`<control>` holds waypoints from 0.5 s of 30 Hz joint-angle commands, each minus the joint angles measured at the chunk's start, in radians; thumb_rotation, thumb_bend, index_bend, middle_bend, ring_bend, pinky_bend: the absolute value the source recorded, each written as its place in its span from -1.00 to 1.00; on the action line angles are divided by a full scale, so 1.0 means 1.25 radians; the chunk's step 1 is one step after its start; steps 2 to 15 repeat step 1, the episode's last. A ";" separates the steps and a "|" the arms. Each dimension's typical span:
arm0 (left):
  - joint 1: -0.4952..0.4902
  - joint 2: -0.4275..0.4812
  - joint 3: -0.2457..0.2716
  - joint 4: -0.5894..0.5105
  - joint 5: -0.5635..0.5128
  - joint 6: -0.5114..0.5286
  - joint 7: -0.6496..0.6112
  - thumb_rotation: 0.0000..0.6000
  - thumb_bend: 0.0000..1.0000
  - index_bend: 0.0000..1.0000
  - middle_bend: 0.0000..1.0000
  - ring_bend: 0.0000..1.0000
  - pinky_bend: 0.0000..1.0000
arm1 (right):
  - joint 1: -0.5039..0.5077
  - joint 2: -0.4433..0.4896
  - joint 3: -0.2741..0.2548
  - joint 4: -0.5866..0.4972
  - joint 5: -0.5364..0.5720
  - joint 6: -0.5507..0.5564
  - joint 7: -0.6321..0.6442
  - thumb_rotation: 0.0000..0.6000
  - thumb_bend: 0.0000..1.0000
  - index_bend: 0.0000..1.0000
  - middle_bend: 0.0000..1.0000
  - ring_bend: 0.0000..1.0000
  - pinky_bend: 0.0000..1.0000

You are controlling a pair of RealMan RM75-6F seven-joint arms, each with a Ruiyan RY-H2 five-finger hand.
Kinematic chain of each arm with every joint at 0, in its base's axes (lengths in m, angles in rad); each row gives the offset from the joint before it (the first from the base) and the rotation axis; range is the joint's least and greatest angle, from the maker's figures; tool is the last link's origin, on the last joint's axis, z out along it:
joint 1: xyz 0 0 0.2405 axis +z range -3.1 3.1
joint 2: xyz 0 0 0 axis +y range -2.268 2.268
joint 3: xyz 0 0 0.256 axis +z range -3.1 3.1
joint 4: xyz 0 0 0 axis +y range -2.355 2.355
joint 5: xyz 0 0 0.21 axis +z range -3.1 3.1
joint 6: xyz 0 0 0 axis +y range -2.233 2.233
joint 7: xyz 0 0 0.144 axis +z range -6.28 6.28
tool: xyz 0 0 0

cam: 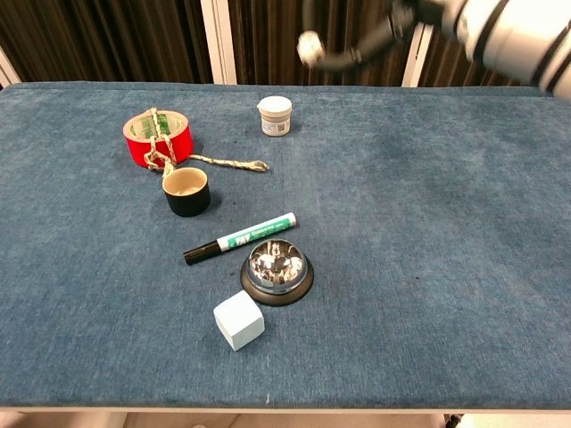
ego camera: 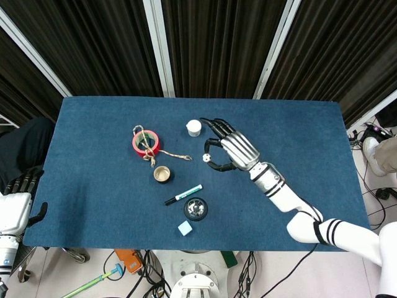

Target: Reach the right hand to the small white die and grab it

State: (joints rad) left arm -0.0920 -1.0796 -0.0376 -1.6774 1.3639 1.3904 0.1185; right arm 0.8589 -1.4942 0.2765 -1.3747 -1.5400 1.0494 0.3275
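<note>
Blue table (cam: 464,267) bears tape roll (cam: 157,136), marker (cam: 241,238), bell (cam: 277,270).

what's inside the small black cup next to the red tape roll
The black cup stands upright and open, showing only its tan inner wall. Nothing rises above the rim. Its bottom is hidden from the chest view and too small in the head view.

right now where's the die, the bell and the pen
die (ego camera: 205,158), head view, its white face at the right hand's fingertips
bell (cam: 277,264), chest view, its shiny dome
pen (cam: 241,238), chest view, its white barrel
</note>
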 commanded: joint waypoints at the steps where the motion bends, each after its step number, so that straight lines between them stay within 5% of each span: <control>1: 0.000 0.001 -0.001 -0.001 -0.002 0.000 -0.003 1.00 -0.17 -0.94 -1.00 -0.97 -0.81 | 0.003 0.004 0.014 -0.012 0.008 0.022 0.002 1.00 0.09 0.42 -0.94 -0.70 -0.75; 15: 0.000 0.001 -0.001 -0.001 -0.002 0.000 -0.003 1.00 -0.17 -0.94 -1.00 -0.97 -0.81 | 0.003 0.004 0.014 -0.012 0.008 0.022 0.002 1.00 0.09 0.42 -0.94 -0.70 -0.75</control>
